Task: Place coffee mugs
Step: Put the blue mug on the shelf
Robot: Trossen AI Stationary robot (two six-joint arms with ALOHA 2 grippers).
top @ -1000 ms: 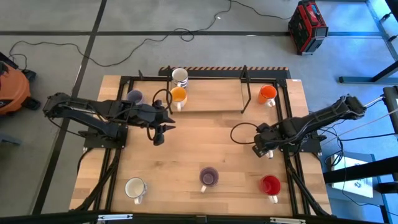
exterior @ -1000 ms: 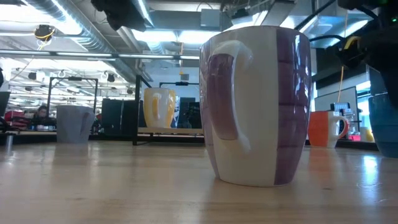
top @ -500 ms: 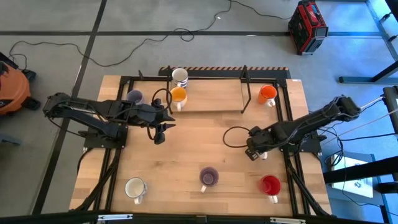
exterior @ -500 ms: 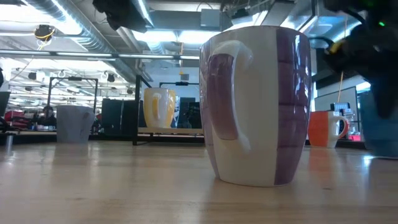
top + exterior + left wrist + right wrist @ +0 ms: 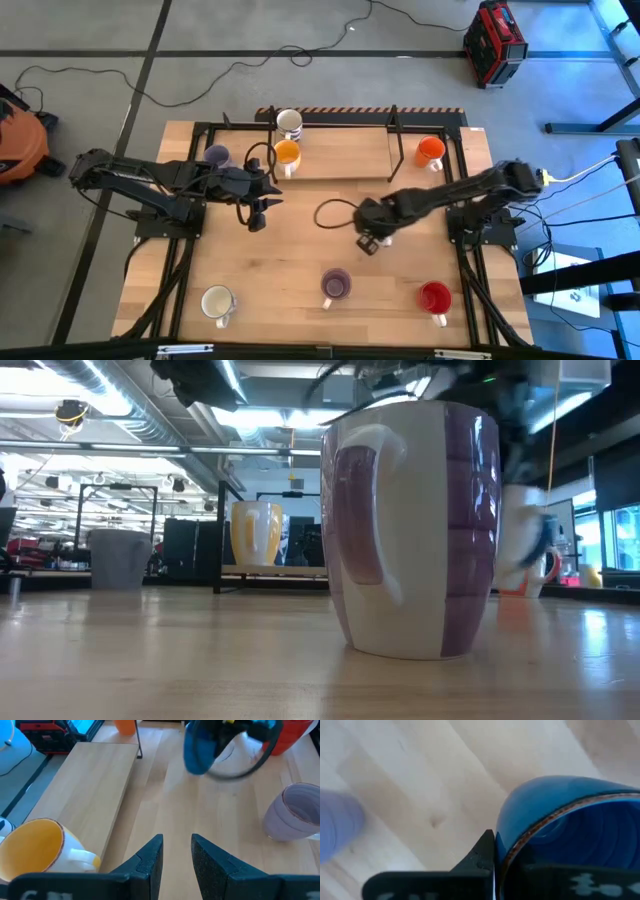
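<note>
I saw the blue mug (image 5: pixel 560 820) clamped by its rim in my right gripper (image 5: pixel 368 241), hanging at centre frame over bare wood, with open board between it and the purple mug (image 5: pixel 335 284) below. The right arm stretched in from the right edge. My left gripper (image 5: pixel 258 213) sat left of centre, fingers (image 5: pixel 150 857) parted on nothing. At the top stood the white mug (image 5: pixel 289 122), yellow-orange mug (image 5: pixel 286 152) and orange mug (image 5: pixel 430 151); the red mug (image 5: pixel 434 297) was at lower right.
</note>
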